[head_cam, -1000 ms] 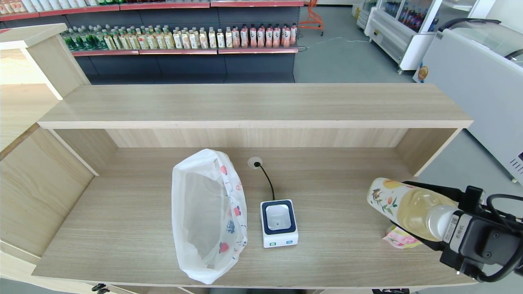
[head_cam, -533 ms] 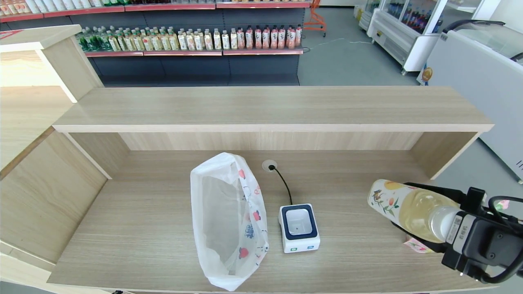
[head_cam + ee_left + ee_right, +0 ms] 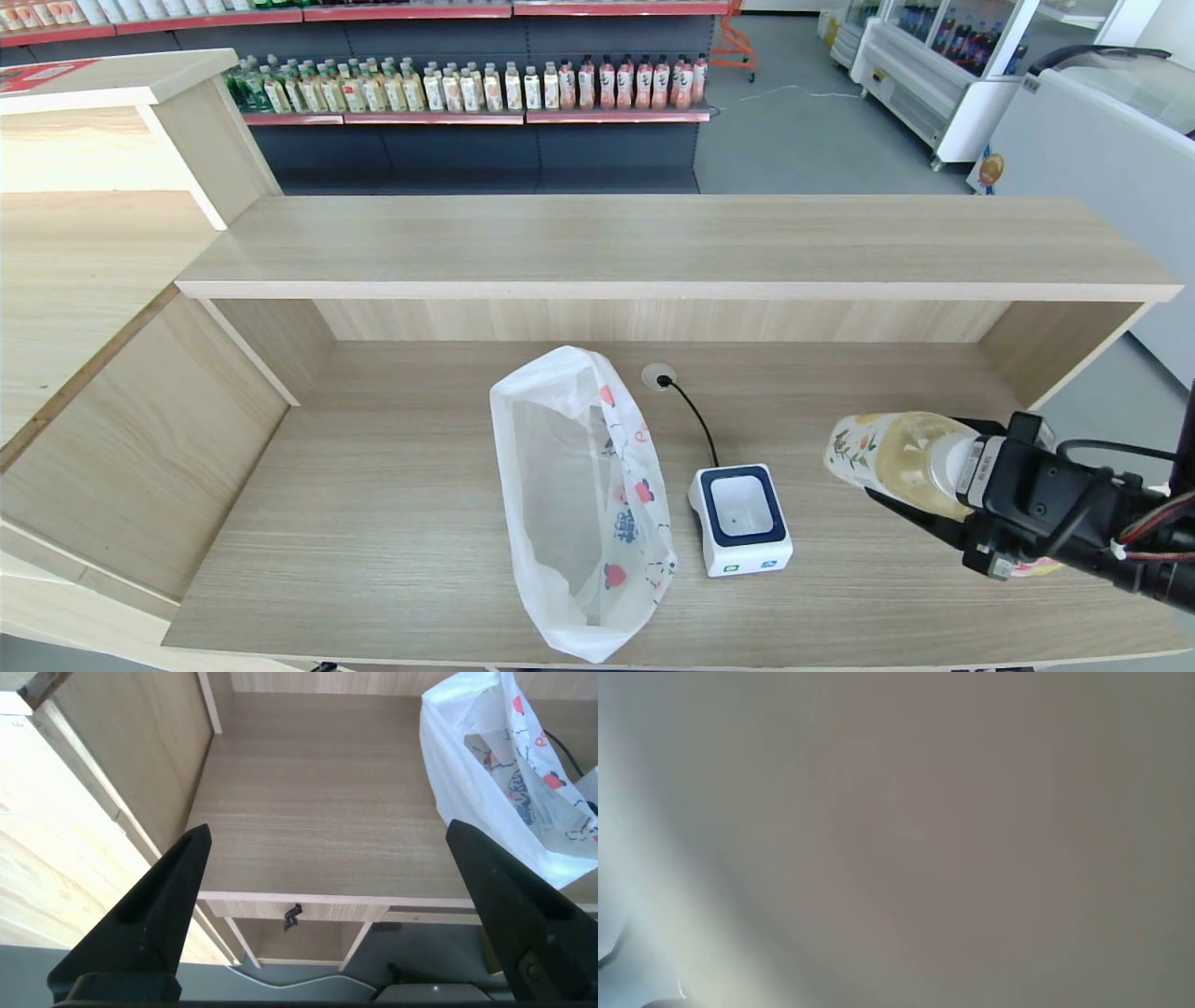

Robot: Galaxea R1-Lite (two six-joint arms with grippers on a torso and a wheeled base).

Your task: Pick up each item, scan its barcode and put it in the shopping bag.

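Head view, checkout counter. The right claw (image 3: 920, 471) is gripping a clear bottle (image 3: 868, 453) of pale yellow drink and is holding it in the air to the robot's right of the scanner (image 3: 740, 519), apart from it. The bottle's long axis is lying nearly level. Its flowered base is pointing toward the scanner and its neck end is sitting deep between the closed fingers. To judge from this, the coming move is turning on a short carry leftward, plus a roll of the wrist so that the barcode faces the scanner's upturned window; which side of the bottle is bearing the barcode cannot be told.

The shopping bag (image 3: 583, 504) is standing just beside the scanner on its left, with its mouth gaping. The right arm is the nearer to both. In the left wrist view, the left claw (image 3: 327, 835) is hanging with its fingers spread wide and nothing between them, off the counter's near edge beyond the bag from the scanner.

The counter (image 3: 392, 523) is offering a flat, pale wood-grain surface. A black cable (image 3: 695, 425) is running from the scanner back to a grommet. A pinkish packet (image 3: 1038, 567) is peeking out beneath the right wrist. An upper ledge (image 3: 653, 238) is overhanging the space behind the scanner. Stocked shelves (image 3: 467, 89) and freezers (image 3: 1074, 140) are lining the room beyond.
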